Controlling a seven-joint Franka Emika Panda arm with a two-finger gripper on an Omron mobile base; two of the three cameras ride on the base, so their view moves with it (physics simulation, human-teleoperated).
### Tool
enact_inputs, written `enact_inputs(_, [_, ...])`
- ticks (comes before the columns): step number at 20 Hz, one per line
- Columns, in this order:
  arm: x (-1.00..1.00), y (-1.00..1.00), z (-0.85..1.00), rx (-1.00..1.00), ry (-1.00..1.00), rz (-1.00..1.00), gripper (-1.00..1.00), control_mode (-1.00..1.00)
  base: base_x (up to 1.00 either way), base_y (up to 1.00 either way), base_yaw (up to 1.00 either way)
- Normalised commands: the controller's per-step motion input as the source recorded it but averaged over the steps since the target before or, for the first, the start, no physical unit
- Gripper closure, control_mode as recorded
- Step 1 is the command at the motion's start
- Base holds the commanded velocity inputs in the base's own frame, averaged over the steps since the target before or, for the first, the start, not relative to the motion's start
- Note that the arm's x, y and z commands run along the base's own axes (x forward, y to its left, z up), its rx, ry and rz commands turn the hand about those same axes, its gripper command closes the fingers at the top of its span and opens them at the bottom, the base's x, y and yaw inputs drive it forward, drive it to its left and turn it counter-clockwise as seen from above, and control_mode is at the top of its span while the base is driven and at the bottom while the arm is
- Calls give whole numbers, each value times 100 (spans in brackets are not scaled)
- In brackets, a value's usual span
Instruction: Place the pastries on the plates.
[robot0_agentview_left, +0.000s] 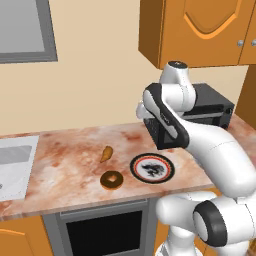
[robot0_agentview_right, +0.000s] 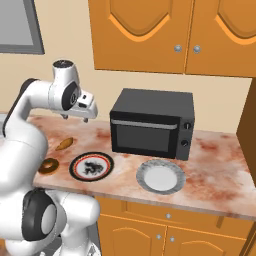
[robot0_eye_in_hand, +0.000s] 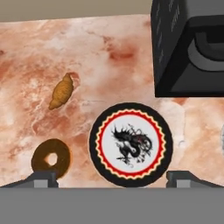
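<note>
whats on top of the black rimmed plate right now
Nothing: the black-rimmed plate shows its whole dragon pattern uncovered. The doughnut and croissant lie on the counter beside it.

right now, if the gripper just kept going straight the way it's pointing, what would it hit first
Most likely the black-rimmed plate. The open gripper points down at the counter, and that plate sits between its fingertips in the hand view. Depth is unclear, so it might land on the plate's near rim. The doughnut lies off to one side.
</note>
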Motion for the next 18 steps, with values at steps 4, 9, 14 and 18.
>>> enact_inputs(4, [30, 56, -26, 0, 0, -3, -100, -100, 0, 0, 0])
enact_inputs(9, [50, 33, -19, 0, 1, -3, -100, -100, 0, 0, 0])
enact_inputs(14, [46, 33, -21, 0, 1, -3, -100, -100, 0, 0, 0])
enact_inputs(18, [10, 26, -24, 0, 0, 0, -100, -100, 0, 0, 0])
